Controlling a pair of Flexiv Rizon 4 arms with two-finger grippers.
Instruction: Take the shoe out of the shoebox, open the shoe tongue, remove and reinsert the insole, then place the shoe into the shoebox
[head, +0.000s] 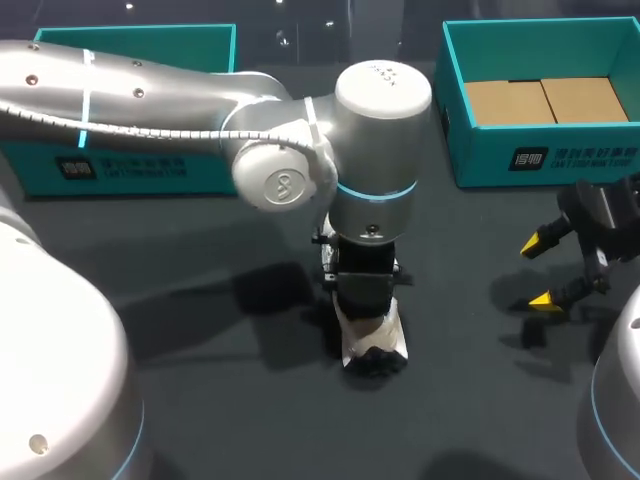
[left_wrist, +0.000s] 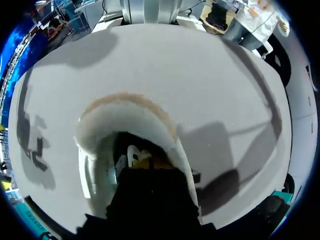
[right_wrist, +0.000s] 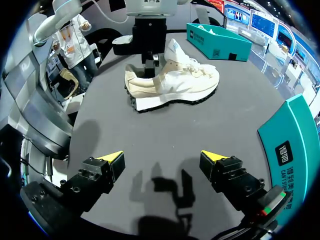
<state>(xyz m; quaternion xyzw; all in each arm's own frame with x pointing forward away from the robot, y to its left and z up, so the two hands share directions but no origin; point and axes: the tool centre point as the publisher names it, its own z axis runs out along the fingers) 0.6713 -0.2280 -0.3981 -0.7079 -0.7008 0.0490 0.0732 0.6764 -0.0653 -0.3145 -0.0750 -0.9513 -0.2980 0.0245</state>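
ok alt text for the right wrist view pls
A cream shoe stands on a dark table, the left arm down at its heel opening. The open right gripper hangs short of it, empty; a teal box sits beyond.

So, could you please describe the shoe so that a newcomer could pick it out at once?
On the dark table, follow my left arm in from the left to the middle: the shoe lies under its end. It is a cream-white lace-up sneaker with a dark outsole, the only soft, pale thing lying there, unlike the left teal box and the right teal box beyond it.
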